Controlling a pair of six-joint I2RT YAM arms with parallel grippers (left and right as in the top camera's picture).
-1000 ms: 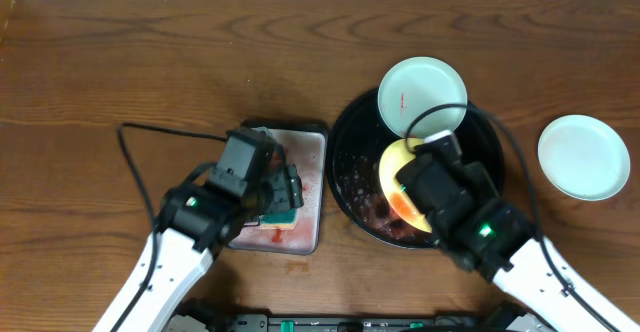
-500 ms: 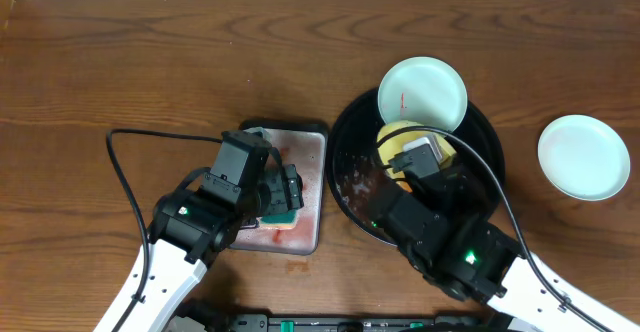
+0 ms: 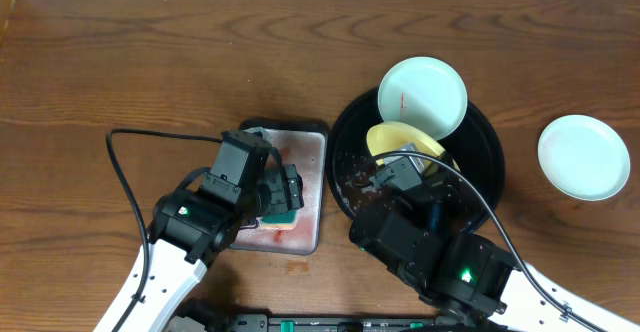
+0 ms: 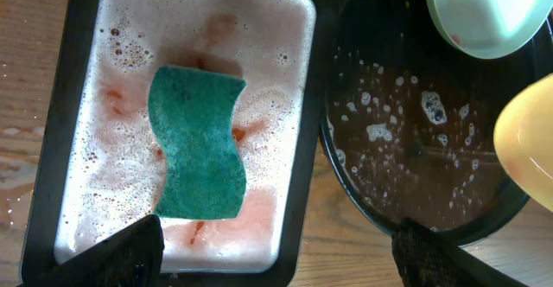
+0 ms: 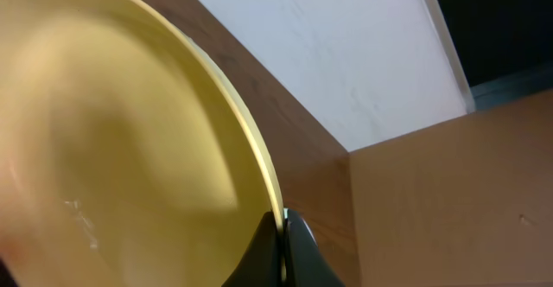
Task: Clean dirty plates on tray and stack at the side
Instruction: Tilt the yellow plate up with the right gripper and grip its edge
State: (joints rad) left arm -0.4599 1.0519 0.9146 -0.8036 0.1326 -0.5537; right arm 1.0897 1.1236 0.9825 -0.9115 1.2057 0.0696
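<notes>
The black round tray (image 3: 485,144) holds soapy water. A pale mint plate with a red smear (image 3: 422,94) rests on its far rim and shows in the left wrist view (image 4: 484,15). My right gripper (image 5: 283,235) is shut on the rim of the yellow plate (image 5: 112,140) and holds it tilted up over the tray; overhead the plate (image 3: 400,140) shows above the arm. A clean pale plate (image 3: 583,157) lies on the wood at the right. My left gripper (image 4: 276,252) is open and empty above the metal pan's near edge.
A rectangular metal pan (image 3: 310,152) with pinkish foam and a teal sponge (image 4: 197,144) sits left of the tray. The yellow plate's edge shows in the left wrist view (image 4: 529,144). A black cable (image 3: 130,172) loops left of the left arm.
My right arm has swung leftward and tilted the yellow plate upright, lifting it toward the tray's middle. The left arm shifted slightly left, then held still.
</notes>
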